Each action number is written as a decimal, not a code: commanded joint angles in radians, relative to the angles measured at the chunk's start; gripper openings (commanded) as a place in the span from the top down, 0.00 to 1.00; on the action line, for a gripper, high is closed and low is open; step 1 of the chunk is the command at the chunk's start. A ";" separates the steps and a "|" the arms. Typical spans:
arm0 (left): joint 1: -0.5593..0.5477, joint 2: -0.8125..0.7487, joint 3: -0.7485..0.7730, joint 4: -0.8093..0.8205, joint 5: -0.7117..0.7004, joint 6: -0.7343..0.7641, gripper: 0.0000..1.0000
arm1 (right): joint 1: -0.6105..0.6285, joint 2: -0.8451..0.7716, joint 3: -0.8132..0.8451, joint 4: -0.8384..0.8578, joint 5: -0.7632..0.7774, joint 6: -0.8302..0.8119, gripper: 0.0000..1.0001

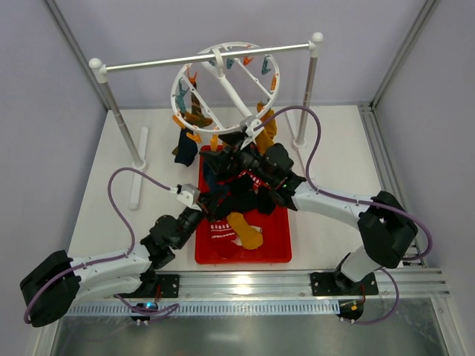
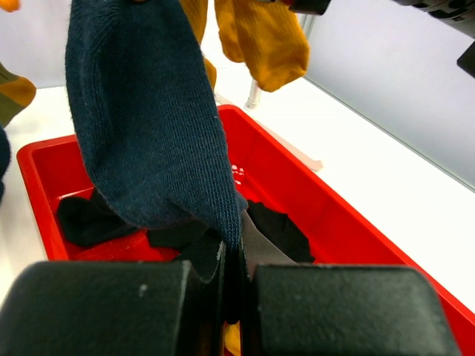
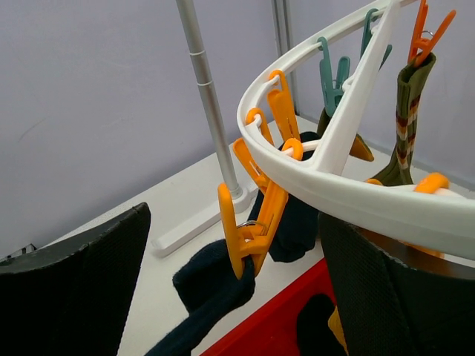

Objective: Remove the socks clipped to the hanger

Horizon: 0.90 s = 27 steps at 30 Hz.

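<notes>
- Socks (image 1: 197, 119): several hang from clips on hanger rim, incl. navy sock (image 2: 148, 126), mustard socks (image 2: 260, 37) and olive sock (image 3: 404, 126).
- Navy sock: top end pinched in orange clip (image 3: 252, 237), lower end in L gripper.
- Hanger (image 1: 226, 81): white ring, tilted, hooked on silver bar (image 1: 208, 57), above far end of red tray (image 2: 312, 193).
- L gripper (image 2: 234, 274): fingers clamped tight on navy sock's lower edge, over tray.
- R gripper (image 3: 234, 293): fingers spread wide, nothing held; orange clip sits between them, hanger rim just above.
- Tray: black socks (image 2: 89, 219) lie inside.
</notes>
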State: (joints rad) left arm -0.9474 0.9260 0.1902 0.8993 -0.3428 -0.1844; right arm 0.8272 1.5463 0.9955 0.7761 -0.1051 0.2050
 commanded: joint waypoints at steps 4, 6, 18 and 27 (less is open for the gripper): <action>-0.002 -0.015 -0.008 0.009 0.022 -0.013 1.00 | 0.003 0.026 0.048 0.080 0.008 -0.026 0.30; -0.002 -0.015 -0.008 0.009 0.021 -0.015 1.00 | 0.003 0.035 0.038 0.120 0.010 -0.023 0.48; -0.002 -0.012 -0.008 0.009 0.014 -0.010 1.00 | 0.003 0.040 -0.034 0.282 0.022 -0.019 0.96; -0.002 -0.051 0.005 -0.048 0.044 -0.016 1.00 | 0.009 -0.032 -0.112 0.256 -0.007 -0.045 0.36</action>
State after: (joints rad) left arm -0.9478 0.9154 0.1898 0.8734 -0.3279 -0.2016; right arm 0.8280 1.5780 0.9295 0.9726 -0.0998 0.1825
